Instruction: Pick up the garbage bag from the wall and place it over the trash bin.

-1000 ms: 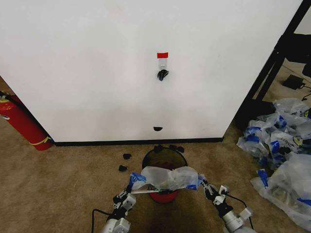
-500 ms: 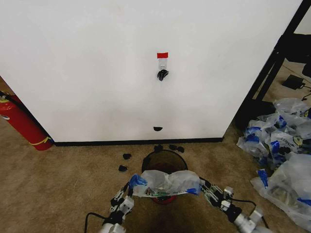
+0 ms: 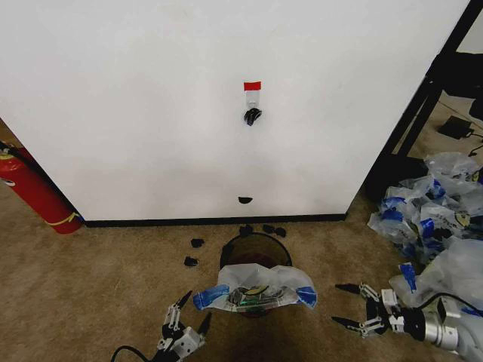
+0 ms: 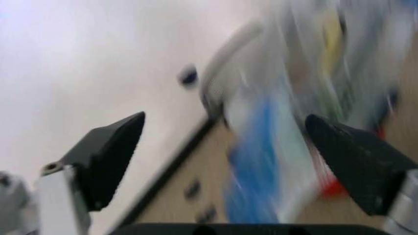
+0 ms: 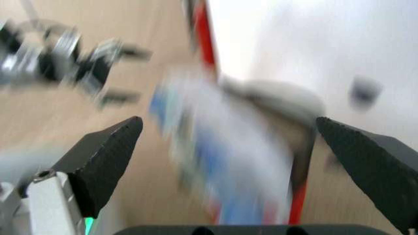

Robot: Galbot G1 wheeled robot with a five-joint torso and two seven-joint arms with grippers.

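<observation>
Both grippers released, garbage bag [image 3: 254, 287] draped over trash bin [image 3: 256, 249]

Garbage bag [image 3: 253, 288] drapes trash bin [image 3: 255, 250]; both tools apart.

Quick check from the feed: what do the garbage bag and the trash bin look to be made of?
The garbage bag looks like thin, slightly glossy translucent plastic film: it crumples, sags over the rim, and the contents show through; its handles are blue. The trash bin appears to be dark mesh, probably metal or stiff plastic, since light passes through its wall, with a red base. Both grippers, left and right, are open, off the bag.
</observation>
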